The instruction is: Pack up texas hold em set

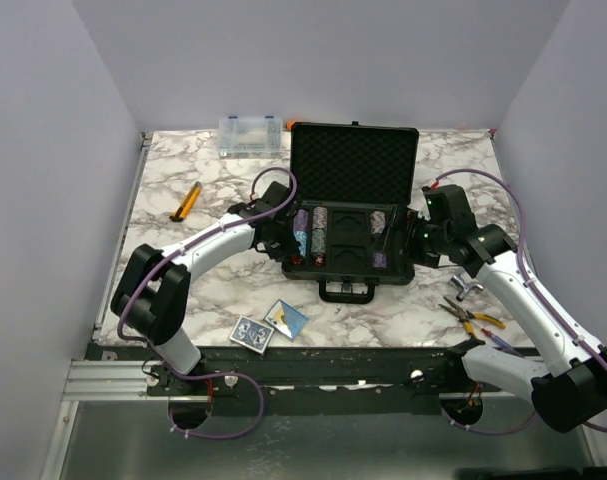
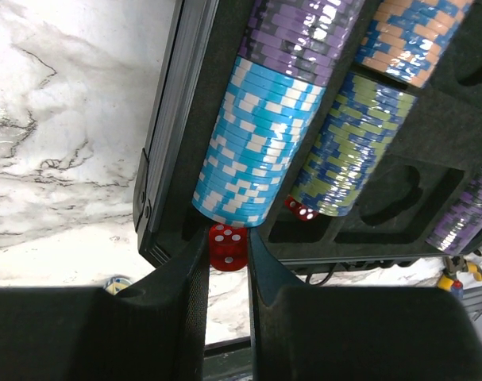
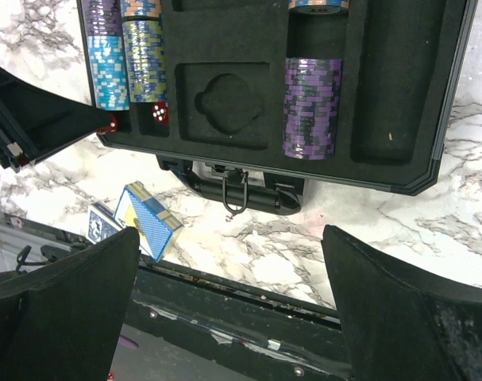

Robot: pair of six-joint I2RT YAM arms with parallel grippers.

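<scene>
Top external view: the black case [image 1: 403,268] lies open mid-table, its foam lid [image 1: 353,165] standing at 12 o'clock and its handle [image 1: 346,291] facing 6 o'clock. The left gripper [image 1: 289,244] reaches into the tray from the 9 o'clock side. The right gripper [image 1: 415,238] hangs at the case's 3 o'clock edge.

Left wrist view: the left jaws are pinched on a red die [image 2: 227,246] at the near end of the leftmost slot, just below the light-blue chip stack [image 2: 252,151]. A second die [image 2: 302,210] sits at the foot of the green-and-blue stack [image 2: 352,143].

Right wrist view: the right jaws stand wide apart with nothing between them.

Outside the case, at its 7 o'clock, lie one card deck [image 1: 252,333] and another deck [image 1: 286,318]. A clear box [image 1: 250,135] sits at 11 o'clock, and pliers [image 1: 473,318] at 4 o'clock.
</scene>
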